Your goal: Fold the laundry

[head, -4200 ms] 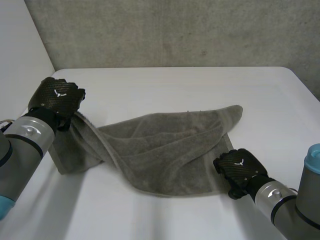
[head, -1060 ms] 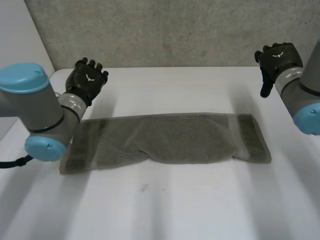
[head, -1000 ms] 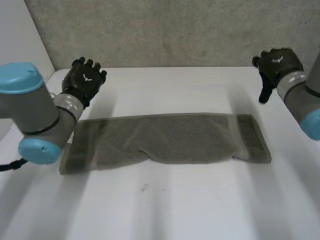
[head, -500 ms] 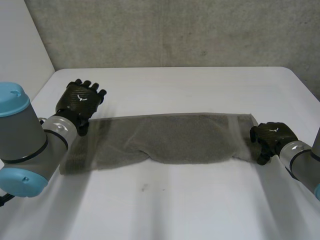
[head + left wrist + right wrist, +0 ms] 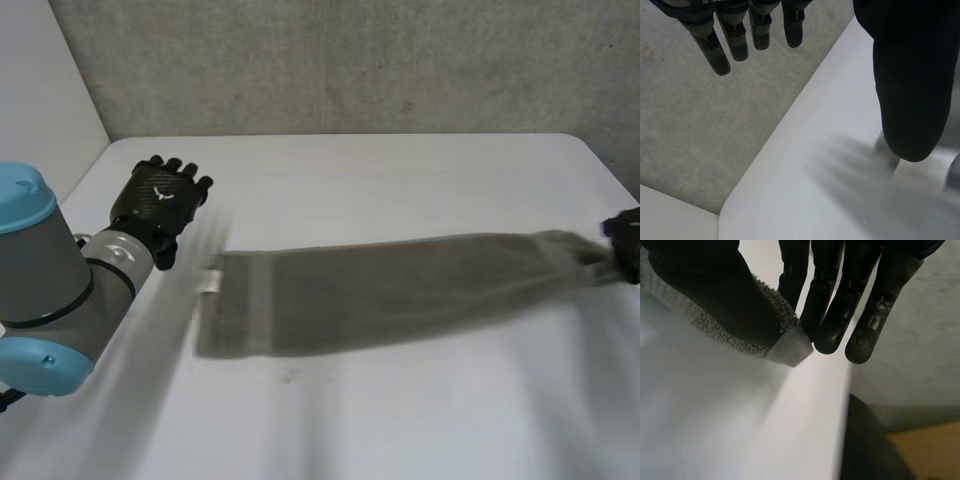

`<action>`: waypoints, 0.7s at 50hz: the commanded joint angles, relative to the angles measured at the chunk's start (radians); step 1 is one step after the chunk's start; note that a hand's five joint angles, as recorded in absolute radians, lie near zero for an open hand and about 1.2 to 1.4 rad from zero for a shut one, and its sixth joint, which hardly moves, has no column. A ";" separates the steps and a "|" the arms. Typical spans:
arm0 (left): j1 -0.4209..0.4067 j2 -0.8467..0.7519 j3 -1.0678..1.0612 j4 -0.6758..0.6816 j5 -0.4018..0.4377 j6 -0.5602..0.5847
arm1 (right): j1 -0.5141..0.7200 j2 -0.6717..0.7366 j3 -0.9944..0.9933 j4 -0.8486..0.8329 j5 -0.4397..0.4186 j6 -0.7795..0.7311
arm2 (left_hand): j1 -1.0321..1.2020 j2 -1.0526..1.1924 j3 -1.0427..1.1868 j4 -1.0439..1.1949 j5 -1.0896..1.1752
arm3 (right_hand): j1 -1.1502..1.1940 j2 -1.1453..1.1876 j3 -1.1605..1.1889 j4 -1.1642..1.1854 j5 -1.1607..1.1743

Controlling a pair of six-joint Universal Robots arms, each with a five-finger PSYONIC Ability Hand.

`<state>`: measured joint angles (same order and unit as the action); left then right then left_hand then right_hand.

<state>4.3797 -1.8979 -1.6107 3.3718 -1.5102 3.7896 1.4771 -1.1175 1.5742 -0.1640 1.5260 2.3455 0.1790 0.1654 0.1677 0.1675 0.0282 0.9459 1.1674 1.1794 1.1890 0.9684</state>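
A grey towel (image 5: 400, 290), folded into a long strip, lies across the white table (image 5: 400, 170). My right hand (image 5: 625, 248) is at the table's right side, holding the strip's right end, which bunches toward it. In the right wrist view my right hand (image 5: 835, 300) pinches a hemmed towel corner (image 5: 787, 347) between thumb and fingers. My left hand (image 5: 160, 200) hovers open beyond the strip's left end, apart from the cloth. In the left wrist view my left hand (image 5: 910, 100) has straight fingers (image 5: 735, 35) above bare table.
A grey concrete wall (image 5: 350, 60) stands behind the table. A white side panel (image 5: 40, 110) rises at the far left. The table's right edge (image 5: 847, 405) runs just past my right hand's fingertips, with a drop beyond it.
My right hand closed on the towel's right end and dragged it rightward. The strip slid away from my left hand, which stayed in place and open.
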 commanded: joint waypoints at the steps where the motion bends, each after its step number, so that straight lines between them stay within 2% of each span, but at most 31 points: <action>1: 0.001 0.020 -0.014 0.000 0.001 -0.001 | 0.053 -0.047 -0.106 0.006 0.026 0.010 | -0.004 0.009 0.007 0.007 -0.028 | 0.450 0.229 0.217 0.207 0.253; 2: 0.001 0.020 -0.014 0.000 0.001 -0.001 | 0.054 -0.047 -0.106 0.006 0.026 0.011 | -0.004 0.009 0.007 0.007 -0.028 | 0.450 0.229 0.217 0.207 0.253; 4: -0.002 0.031 -0.023 0.000 0.001 -0.001 | 0.153 -0.091 -0.150 0.006 0.004 0.081 | -0.004 0.009 0.007 0.007 -0.028 | 0.450 0.229 0.217 0.207 0.253; 5: -0.002 0.031 -0.023 0.000 0.001 -0.001 | 0.154 -0.091 -0.151 0.006 0.003 0.081 | -0.004 0.009 0.007 0.007 -0.028 | 0.450 0.229 0.217 0.207 0.253; 7: -0.003 0.036 -0.025 0.001 0.001 -0.001 | 0.300 -0.107 -0.187 0.001 -0.042 0.107 | -0.004 0.009 0.007 0.007 -0.028 | 0.450 0.229 0.217 0.207 0.253; 8: -0.003 0.036 -0.025 0.001 0.001 -0.001 | 0.301 -0.107 -0.187 0.001 -0.043 0.107 | -0.004 0.009 0.007 0.007 -0.028 | 0.450 0.229 0.217 0.207 0.253; 9: -0.003 0.039 -0.025 0.001 0.001 -0.001 | 0.381 -0.099 -0.204 -0.003 -0.067 0.103 | -0.004 0.009 0.007 0.007 -0.028 | 0.450 0.229 0.217 0.207 0.253; 11: -0.002 0.043 -0.025 0.001 -0.001 -0.001 | 0.544 -0.044 -0.239 -0.002 -0.127 0.087 | -0.004 0.009 0.007 0.007 -0.028 | 0.450 0.229 0.217 0.207 0.253; 14: -0.002 0.046 -0.025 0.001 -0.002 -0.002 | 0.612 -0.008 -0.258 -0.002 -0.156 0.075 | -0.004 0.009 0.007 0.007 -0.028 | 0.450 0.229 0.217 0.207 0.253; 16: -0.002 0.049 -0.026 0.000 -0.005 -0.002 | 0.750 0.071 -0.284 -0.003 -0.203 0.048 | -0.004 0.009 0.007 0.007 -0.028 | 0.450 0.229 0.217 0.207 0.253; 22: 0.003 0.068 -0.037 0.000 -0.008 -0.005 | 0.900 0.212 -0.310 -0.019 -0.248 -0.005 | -0.004 0.009 0.007 0.007 -0.028 | 0.450 0.229 0.217 0.207 0.253; 29: -0.005 0.068 -0.040 0.000 -0.008 -0.005 | 0.959 0.331 -0.350 -0.026 -0.257 0.000 | -0.004 0.009 0.007 0.007 -0.028 | 0.450 0.229 0.217 0.207 0.253; 30: -0.006 0.069 -0.040 0.000 -0.010 -0.007 | 0.960 0.341 -0.355 -0.026 -0.254 0.000 | -0.004 0.009 0.007 0.007 -0.028 | 0.239 0.018 0.006 -0.004 0.042; 31: -0.008 0.068 -0.040 0.000 -0.010 -0.007 | 0.959 0.340 -0.356 -0.026 -0.238 0.008 | -0.004 0.009 0.007 0.007 -0.028 | -0.353 -0.574 -0.586 -0.596 -0.550; 32: -0.012 0.069 -0.040 0.000 -0.010 -0.010 | 0.954 0.325 -0.355 -0.023 -0.227 0.020 | -0.004 0.009 0.007 0.007 -0.028 | -0.771 -0.993 -1.005 -1.014 -0.968; 34: -0.022 0.069 -0.037 0.001 -0.010 -0.019 | 0.951 0.296 -0.352 -0.016 -0.215 0.046 | -0.004 0.009 0.007 0.007 -0.028 | -0.771 -0.993 -1.005 -1.014 -0.968; 35: -0.031 0.069 -0.032 0.001 -0.010 -0.033 | 0.945 0.235 -0.336 -0.008 -0.187 0.104 | -0.004 0.009 0.007 0.007 -0.028 | -0.771 -0.993 -1.005 -1.014 -0.968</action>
<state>4.3741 -1.8284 -1.6506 3.3716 -1.5196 3.7828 2.4395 -0.7908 1.2252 -0.1901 1.2746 2.3466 0.1790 0.1647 0.1677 0.1662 0.0282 0.6861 0.8533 0.8611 0.8630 0.7007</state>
